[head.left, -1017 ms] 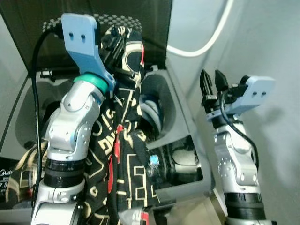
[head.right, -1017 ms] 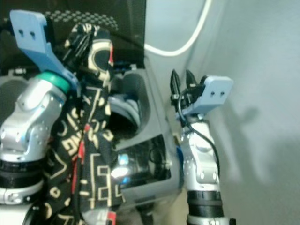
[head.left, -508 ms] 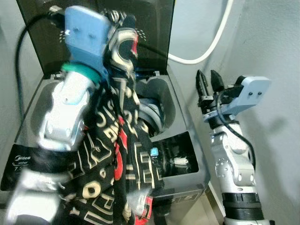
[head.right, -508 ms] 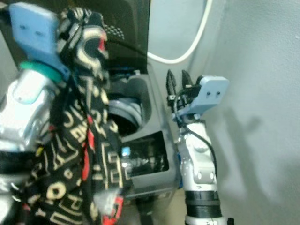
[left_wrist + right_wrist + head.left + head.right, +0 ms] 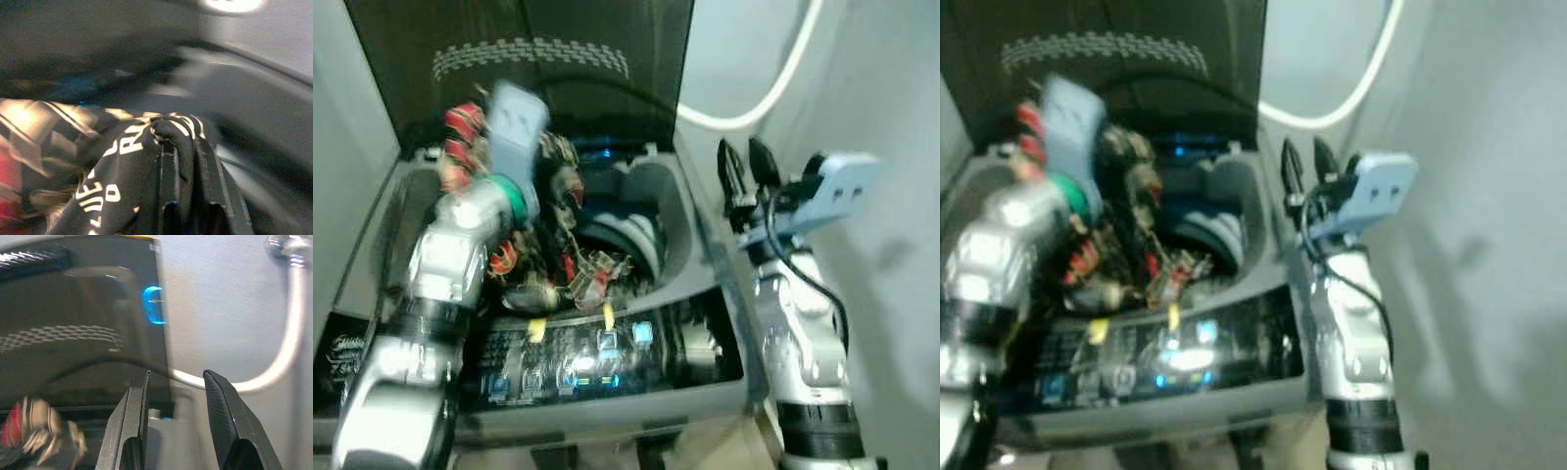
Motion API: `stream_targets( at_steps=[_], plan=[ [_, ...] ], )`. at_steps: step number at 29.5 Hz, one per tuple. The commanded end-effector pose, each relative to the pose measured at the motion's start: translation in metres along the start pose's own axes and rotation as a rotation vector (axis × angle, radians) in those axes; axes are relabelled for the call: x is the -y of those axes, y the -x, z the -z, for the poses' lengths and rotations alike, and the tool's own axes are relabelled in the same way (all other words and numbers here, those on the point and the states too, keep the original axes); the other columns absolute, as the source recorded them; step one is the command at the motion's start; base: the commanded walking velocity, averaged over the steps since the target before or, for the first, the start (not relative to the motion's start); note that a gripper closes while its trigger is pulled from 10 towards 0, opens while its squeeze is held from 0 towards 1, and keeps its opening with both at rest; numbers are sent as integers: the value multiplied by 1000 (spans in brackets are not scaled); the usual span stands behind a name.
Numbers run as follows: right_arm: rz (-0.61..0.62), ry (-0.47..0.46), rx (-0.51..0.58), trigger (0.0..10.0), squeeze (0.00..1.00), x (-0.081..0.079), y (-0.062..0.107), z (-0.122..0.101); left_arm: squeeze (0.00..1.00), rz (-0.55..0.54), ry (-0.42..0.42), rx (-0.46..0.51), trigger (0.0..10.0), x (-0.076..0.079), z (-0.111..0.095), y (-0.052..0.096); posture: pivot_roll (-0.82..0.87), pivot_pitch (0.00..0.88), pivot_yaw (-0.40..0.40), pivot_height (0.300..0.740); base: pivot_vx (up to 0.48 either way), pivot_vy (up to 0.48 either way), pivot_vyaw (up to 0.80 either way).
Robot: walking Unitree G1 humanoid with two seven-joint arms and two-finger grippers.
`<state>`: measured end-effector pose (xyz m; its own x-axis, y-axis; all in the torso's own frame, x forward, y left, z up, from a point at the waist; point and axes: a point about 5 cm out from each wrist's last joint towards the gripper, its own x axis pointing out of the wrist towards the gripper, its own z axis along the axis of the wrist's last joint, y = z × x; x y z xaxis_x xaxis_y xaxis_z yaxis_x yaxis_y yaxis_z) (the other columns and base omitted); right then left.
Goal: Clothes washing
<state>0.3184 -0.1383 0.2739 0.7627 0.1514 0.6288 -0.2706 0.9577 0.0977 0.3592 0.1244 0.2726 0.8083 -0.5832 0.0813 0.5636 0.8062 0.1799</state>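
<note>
Patterned garment bunched over washer tub, lid up.
Left gripper jaws clamped on it; right gripper jaws apart, holding nothing, beside hose.

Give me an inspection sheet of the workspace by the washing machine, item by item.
Surface: top-loading washing machine, lid raised, control panel lit at the front.
Job's things: black patterned garment with cream lettering and red patches, bunched over the drum opening.
Clutter: nothing seen.
Grippers: left gripper shut on the garment, over the tub; right gripper open, raised beside the machine, holding nothing.
Cables: white hose looping along the wall; black cable on the right arm.
Surroundings: plain grey wall to the robot's right.
</note>
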Motion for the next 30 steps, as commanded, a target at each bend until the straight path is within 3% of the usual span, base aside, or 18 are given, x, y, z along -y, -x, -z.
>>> stream_targets(
  at_steps=[1,9,10,12,15,16,18,22,25,27,30],
  plan=[
    [4,-4,-1,10000,0,1,3,0,1000,53,-47,166,10000,9,-40,5,-1,83,37,740,0,0,0],
    [-7,-17,-8,10000,0,-3,1,3,1000,57,-52,272,10000,13,-60,15,11,84,30,740,0,0,0],
    [-10,-19,-10,10000,0,-3,0,3,0,63,-43,290,10000,16,-64,19,17,85,28,740,0,0,0],
    [-12,-22,-11,10000,0,-4,0,4,0,80,-18,303,10000,24,-65,27,19,87,27,740,0,0,0],
    [-14,-23,-14,10000,0,-4,1,4,0,66,-65,288,10000,30,-59,32,18,88,28,740,0,0,0],
    [-14,-23,-15,10000,0,-4,1,4,0,59,-91,284,10000,31,-57,33,18,88,28,740,0,0,0],
    [-16,-21,-23,10000,0,-4,2,5,0,47,-224,289,10000,39,-48,36,17,89,30,740,0,0,0],
    [-18,-19,-28,10000,0,-5,3,6,0,54,-288,302,10000,46,-42,39,17,89,30,740,0,0,0],
    [-110,-28,-71,10000,0,-17,10,13,0,136,-265,289,10000,67,-27,51,13,92,32,740,0,0,0],
    [-138,-40,-79,10000,0,-19,12,13,0,79,-239,279,10000,63,-24,55,17,92,33,740,0,0,0],
    [-193,-64,-87,10000,0,-23,13,10,0,-97,-185,270,10000,45,-23,59,19,91,32,740,0,0,0]
  ],
)
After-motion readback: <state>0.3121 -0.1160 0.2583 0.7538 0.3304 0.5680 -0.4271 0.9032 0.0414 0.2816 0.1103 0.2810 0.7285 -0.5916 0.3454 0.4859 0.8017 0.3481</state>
